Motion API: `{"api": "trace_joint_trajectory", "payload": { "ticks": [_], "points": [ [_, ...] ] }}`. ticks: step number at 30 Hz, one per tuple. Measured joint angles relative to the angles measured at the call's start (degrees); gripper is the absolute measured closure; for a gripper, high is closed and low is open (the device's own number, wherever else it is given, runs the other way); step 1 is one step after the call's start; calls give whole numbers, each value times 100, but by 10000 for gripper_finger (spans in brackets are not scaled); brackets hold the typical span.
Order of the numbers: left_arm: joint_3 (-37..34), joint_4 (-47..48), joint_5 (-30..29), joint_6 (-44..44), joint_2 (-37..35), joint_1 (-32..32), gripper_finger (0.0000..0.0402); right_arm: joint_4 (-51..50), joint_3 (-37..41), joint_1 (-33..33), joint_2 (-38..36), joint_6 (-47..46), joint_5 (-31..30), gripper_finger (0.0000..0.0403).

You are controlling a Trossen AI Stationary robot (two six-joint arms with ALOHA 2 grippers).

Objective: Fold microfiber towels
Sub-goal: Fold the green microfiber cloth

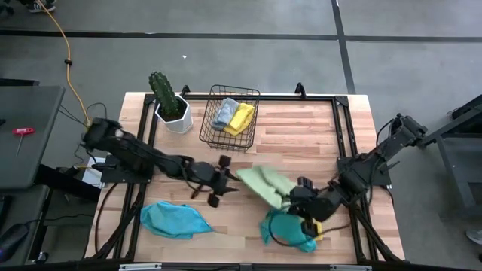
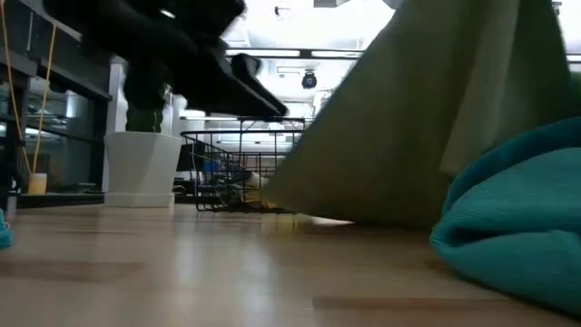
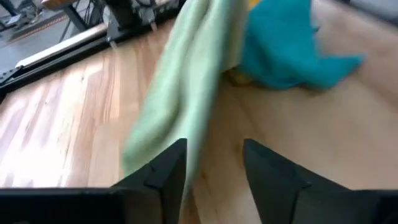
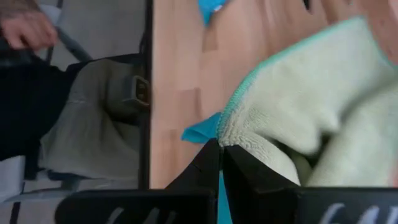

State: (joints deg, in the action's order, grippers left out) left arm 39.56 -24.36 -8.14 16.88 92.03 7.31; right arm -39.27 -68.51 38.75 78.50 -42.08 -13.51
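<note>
With the right gripper [image 4: 221, 163] clamped on the light green towel [image 1: 265, 183] corner and the left gripper [image 3: 214, 171] spread open just beside its free edge, regrasp squarely, then tension evenly before folding.

Five microfiber towels are in sight: one light green towel [image 1: 265, 184] near the middle of the tabletop [image 1: 301, 128], two teal ones, one [image 1: 175, 220] on the left and another [image 1: 288, 229] on the right, and in the one black wire basket [image 1: 213, 134] a grey towel [image 1: 224, 113] beside a yellow one [image 1: 240, 118]. A yellow scrap [image 1: 318, 229] peeks from under the right teal cloth; I cannot tell whether it is a sixth. One potted cactus [image 1: 169, 102] stands near the basket, and two dark arms reach in, each with one hand, left [image 1: 220, 181] and right [image 1: 306, 203].
</note>
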Motion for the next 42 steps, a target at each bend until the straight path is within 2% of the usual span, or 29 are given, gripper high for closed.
{"api": "trace_joint_trajectory", "payload": {
  "ticks": [5,9,13,17,19,21,26,30,37,39,42],
  "points": [
    [476,105,-428,413,898,-4,221,-91,0,161,0,-145,-266,403],
    [642,459,-446,473,1188,-1,213,-149,0,172,0,-125,-285,403],
    [647,994,-393,121,1021,70,215,-296,0,123,-2,-119,-412,403],
    [581,1538,104,-505,660,298,215,-389,0,36,-2,-138,-434,403],
    [415,1607,160,-733,585,516,215,-414,0,-5,-2,-139,-433,403],
    [292,1600,-3,-775,606,783,215,-421,0,-50,-2,-140,-432,403],
    [45,1230,-907,-783,893,1340,215,-418,0,-128,-2,-140,-432,403],
    [58,915,-1141,-772,1114,1449,216,-391,0,-187,-4,-140,-433,403],
    [63,677,-973,-592,1224,1346,216,-369,0,-239,-4,-158,-429,403],
    [67,685,-744,-607,1221,1264,216,-369,0,-239,-4,-158,-422,403],
    [216,986,-85,-841,1221,1045,216,-342,0,-239,-4,-158,-410,403]
  ]
}}
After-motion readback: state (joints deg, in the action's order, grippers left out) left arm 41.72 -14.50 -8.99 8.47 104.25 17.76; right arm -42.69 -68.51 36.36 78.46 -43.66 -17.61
